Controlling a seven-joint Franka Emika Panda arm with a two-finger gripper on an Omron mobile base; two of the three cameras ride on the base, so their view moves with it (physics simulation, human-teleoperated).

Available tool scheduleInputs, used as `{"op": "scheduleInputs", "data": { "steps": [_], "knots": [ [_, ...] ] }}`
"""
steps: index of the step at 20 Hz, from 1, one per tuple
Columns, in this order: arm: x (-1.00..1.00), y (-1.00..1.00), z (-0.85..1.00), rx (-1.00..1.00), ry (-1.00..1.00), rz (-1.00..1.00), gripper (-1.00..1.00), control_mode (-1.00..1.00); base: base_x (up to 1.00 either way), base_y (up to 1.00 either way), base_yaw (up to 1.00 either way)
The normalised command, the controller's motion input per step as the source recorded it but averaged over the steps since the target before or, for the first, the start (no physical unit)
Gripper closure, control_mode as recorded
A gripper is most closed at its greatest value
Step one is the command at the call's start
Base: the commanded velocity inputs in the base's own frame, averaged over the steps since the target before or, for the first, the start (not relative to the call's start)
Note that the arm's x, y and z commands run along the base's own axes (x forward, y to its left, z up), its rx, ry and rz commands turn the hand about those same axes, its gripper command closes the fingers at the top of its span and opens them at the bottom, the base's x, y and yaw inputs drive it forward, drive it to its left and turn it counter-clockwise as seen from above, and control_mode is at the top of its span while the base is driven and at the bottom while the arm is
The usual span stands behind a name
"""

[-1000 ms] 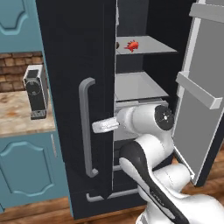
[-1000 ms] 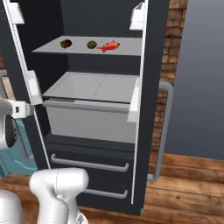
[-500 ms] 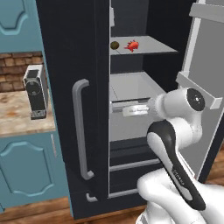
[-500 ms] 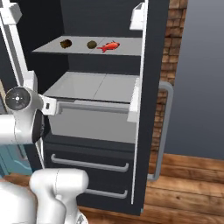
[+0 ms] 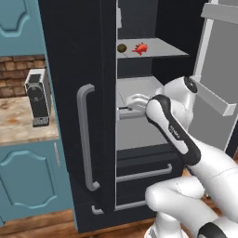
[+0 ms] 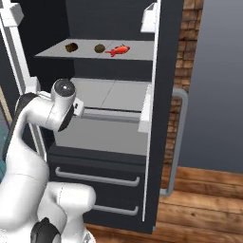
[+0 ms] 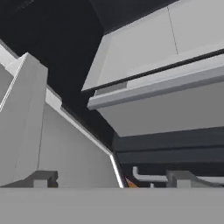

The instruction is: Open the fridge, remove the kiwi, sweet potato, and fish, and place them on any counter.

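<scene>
Nearest you, the gripper (image 7: 111, 178) has its jaws spread wide with nothing between them; the hand view shows the two dark finger tips (image 7: 43, 178) well apart at the bottom. It sits inside the open fridge (image 5: 93, 69), low, level with the grey crisper box (image 6: 109, 95), and the hand view looks along the box's front lip and down toward the drawer handles (image 6: 97, 178).

The relation your next move turns on: all three targets lie above the gripper, one shelf up. They sit on the upper shelf (image 6: 52, 53), toward its front edge. So you need to raise the hand and then reach in, by my judgement.

Along that shelf in the right base view, left to right: sweet potato (image 6: 71, 47), kiwi (image 6: 99, 48), fish (image 6: 118, 50). The fish lies with its long axis running along the shelf's front edge, head toward the right door side. Kiwi and fish are near each other but apart; the sweet potato is further off to the left.

View differences: the right base view gives all three items. In the left base view you get one brown fruit (image 5: 122, 48) and the fish (image 5: 140, 48), and I cannot tell which fruit it is. That view adds the counter (image 5: 18, 125) left of the fridge, carrying a dark appliance (image 5: 37, 97), your drop-off spot
</scene>
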Motion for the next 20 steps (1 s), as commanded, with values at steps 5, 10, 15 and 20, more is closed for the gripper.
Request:
{"op": "scheduleInputs", "data": {
  "steps": [5, 10, 15, 20],
  "knots": [
    [0.62, 0.7, -0.32, 0.1, 0.26, 0.01, -1.0, -1.0, 0.0, 0.0, 0.0],
    [-0.09, 0.8, -0.08, 0.06, 0.14, 0.09, -1.0, -1.0, 0.0, 0.0, 0.0],
    [-0.81, 0.94, -0.16, 0.0, 0.06, 0.12, -1.0, -1.0, 0.0, 0.0, 0.0],
    [-0.59, 0.17, 0.05, -0.07, -0.04, 0.0, -1.0, -1.0, 0.0, 0.0, 0.0]
  ]
}}
